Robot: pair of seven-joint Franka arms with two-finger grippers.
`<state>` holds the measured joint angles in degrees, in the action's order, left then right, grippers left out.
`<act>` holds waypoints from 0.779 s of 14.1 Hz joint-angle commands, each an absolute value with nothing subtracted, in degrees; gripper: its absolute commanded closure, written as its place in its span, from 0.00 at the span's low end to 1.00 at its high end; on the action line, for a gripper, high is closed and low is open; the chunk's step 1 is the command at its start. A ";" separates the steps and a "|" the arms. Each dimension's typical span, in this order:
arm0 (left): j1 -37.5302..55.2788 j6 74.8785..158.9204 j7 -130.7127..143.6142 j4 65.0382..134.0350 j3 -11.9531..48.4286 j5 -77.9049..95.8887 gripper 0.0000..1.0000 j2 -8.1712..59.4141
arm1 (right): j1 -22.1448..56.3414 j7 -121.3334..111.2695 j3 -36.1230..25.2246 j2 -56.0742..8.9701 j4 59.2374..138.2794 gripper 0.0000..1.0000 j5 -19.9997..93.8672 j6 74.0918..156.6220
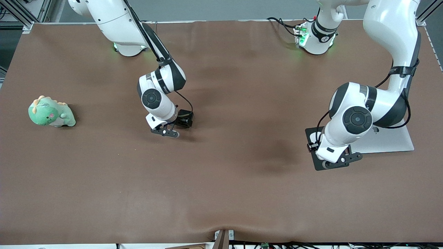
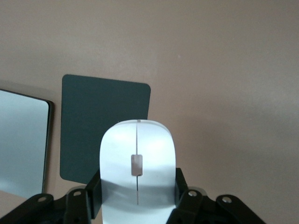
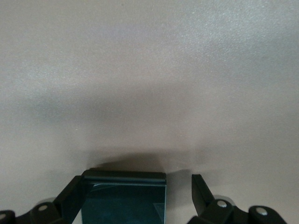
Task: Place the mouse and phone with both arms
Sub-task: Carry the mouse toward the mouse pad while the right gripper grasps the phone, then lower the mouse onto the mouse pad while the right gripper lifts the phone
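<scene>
The white mouse [image 2: 136, 149] sits gripped between the black fingers of my left gripper [image 2: 137, 196]. It is held in the air over the matte black mat [image 2: 105, 126]. In the front view the left gripper [image 1: 334, 159] is over the mat's edge [image 1: 311, 133] and hides part of the mouse. The glossy black phone [image 3: 124, 200] lies between the fingers of my right gripper [image 3: 135, 193]. One finger is against the phone's side and the other finger [image 3: 201, 189] stands apart from it. In the front view the right gripper [image 1: 165, 129] is low over the mid-table and hides the phone.
A silver laptop [image 1: 387, 141] lies beside the mat, toward the left arm's end of the table; it also shows in the left wrist view [image 2: 23, 140]. A green dinosaur toy [image 1: 51, 112] sits toward the right arm's end. The brown tablecloth [image 1: 221, 180] covers the table.
</scene>
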<state>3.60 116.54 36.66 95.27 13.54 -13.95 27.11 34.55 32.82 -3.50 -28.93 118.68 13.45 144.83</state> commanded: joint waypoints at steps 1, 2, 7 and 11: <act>0.19 120.65 33.85 100.87 14.06 -13.27 1.00 25.14 | 35.60 33.22 -3.87 -28.21 120.06 0.00 14.68 145.28; -0.43 123.63 32.53 103.94 14.06 -13.27 1.00 24.61 | 35.51 33.22 -3.87 -28.13 120.15 0.00 14.68 145.20; -4.91 133.59 17.79 111.70 14.15 -13.27 1.00 24.52 | 35.06 33.74 -3.87 -27.60 119.88 0.00 15.64 145.02; -8.26 140.60 13.19 116.09 14.06 -13.36 1.00 25.31 | 35.24 33.75 -3.78 -27.51 119.36 0.00 17.48 144.67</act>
<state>-6.70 136.43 15.39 112.00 13.54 -13.96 26.99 34.57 33.19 -3.59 -28.84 118.72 15.37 144.82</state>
